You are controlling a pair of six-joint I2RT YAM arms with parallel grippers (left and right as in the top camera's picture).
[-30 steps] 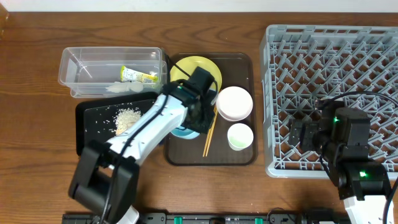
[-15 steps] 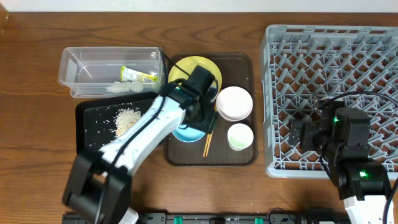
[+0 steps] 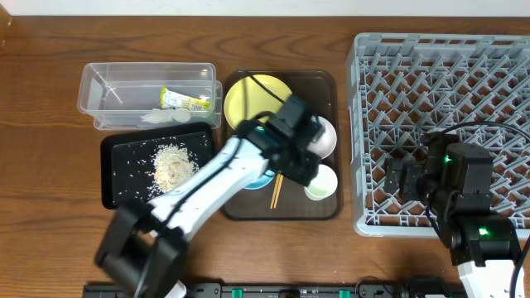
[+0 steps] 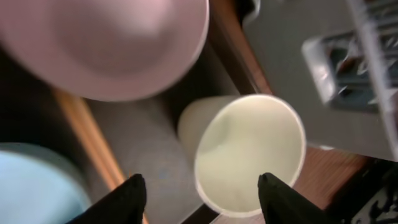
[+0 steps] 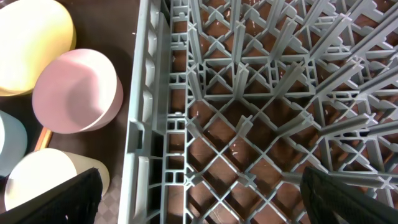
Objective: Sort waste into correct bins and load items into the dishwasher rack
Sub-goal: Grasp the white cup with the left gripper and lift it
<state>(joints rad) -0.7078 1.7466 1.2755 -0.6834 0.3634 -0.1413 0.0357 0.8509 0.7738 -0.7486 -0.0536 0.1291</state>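
Observation:
My left gripper (image 3: 310, 164) is open and empty, hovering over the small white cup (image 3: 323, 184) on the dark-brown serving tray; in the left wrist view the gripper (image 4: 202, 194) straddles the cup's (image 4: 249, 155) left rim. The pinkish-white bowl (image 4: 106, 43), chopsticks (image 4: 93, 137) and light-blue bowl (image 4: 28, 186) lie around it. The yellow plate (image 3: 251, 95) sits at the tray's back. The clear tub (image 3: 108, 91) holds the wrapper (image 3: 184, 100) and tissue (image 3: 161, 117). Rice (image 3: 172, 161) lies on the black tray (image 3: 116, 186). My right gripper (image 5: 202, 199) is open above the grey rack (image 5: 249, 93).
The dark-brown serving tray (image 3: 327, 83) sits between the bins on the left and the rack (image 3: 439, 66) on the right. The rack's tall left wall (image 5: 146, 124) stands close to the cup (image 5: 50, 177) and pink bowl (image 5: 78, 90).
My left arm has swung right, from over the light-blue bowl and chopsticks to over the white cup. The right arm has not moved.

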